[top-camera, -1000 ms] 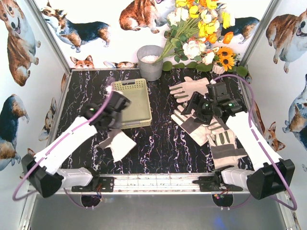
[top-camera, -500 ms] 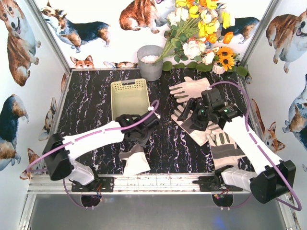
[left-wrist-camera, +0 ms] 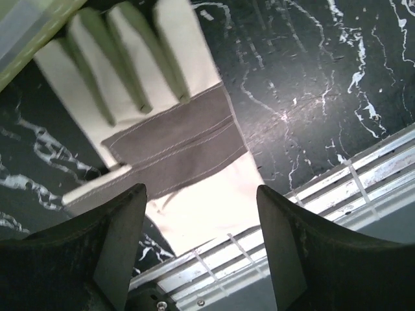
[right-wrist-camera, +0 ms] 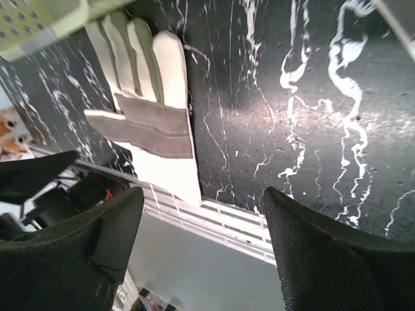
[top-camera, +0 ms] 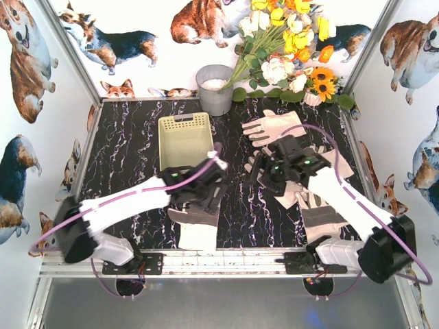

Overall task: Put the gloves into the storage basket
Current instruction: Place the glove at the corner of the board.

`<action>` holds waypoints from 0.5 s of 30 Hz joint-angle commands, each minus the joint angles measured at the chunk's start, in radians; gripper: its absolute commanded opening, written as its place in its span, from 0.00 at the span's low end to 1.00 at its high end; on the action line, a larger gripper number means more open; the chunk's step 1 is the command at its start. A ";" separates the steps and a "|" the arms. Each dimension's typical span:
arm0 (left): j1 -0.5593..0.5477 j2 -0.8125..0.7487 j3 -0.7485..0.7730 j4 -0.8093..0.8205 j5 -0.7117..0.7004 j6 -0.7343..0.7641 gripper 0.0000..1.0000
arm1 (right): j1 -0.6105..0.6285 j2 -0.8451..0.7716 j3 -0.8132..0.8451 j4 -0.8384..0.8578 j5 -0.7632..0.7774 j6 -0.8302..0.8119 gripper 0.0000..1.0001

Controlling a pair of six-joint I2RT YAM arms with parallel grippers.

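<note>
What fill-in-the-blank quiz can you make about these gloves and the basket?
The pale yellow-green slotted plastic basket holds ___ gloves. The left gripper hangs ___ over a cream-white fabric glove with a grey patch. That glove lies flat on the black marbled ___. Missing: no; open; table.

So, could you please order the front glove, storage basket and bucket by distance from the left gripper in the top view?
1. Glove, just by the left gripper, front edge.
2. Storage basket, behind it.
3. Metal bucket, far edge.
</note>
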 commanded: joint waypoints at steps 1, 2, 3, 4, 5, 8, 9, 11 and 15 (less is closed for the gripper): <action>0.065 -0.156 -0.130 -0.007 0.004 -0.120 0.59 | 0.077 0.070 -0.033 0.127 -0.052 0.033 0.74; 0.094 -0.188 -0.166 -0.004 0.016 -0.146 0.57 | 0.095 0.089 -0.037 0.155 -0.060 0.046 0.73; 0.126 -0.216 -0.206 0.006 0.036 -0.171 0.55 | 0.113 0.111 -0.041 0.179 -0.063 0.058 0.70; 0.161 -0.244 -0.246 0.017 0.065 -0.190 0.54 | 0.130 0.131 -0.048 0.209 -0.066 0.074 0.67; 0.197 -0.266 -0.281 0.023 0.081 -0.214 0.54 | 0.143 0.149 -0.052 0.240 -0.072 0.088 0.65; 0.287 -0.326 -0.369 0.024 0.074 -0.269 0.54 | 0.186 0.216 -0.062 0.328 -0.088 0.128 0.62; 0.317 -0.346 -0.403 0.033 0.074 -0.284 0.54 | 0.200 0.243 -0.060 0.362 -0.097 0.136 0.59; 0.370 -0.375 -0.436 0.049 0.087 -0.280 0.54 | 0.229 0.298 -0.050 0.403 -0.129 0.144 0.54; 0.487 -0.374 -0.486 0.046 0.132 -0.258 0.54 | 0.275 0.392 -0.023 0.483 -0.174 0.153 0.47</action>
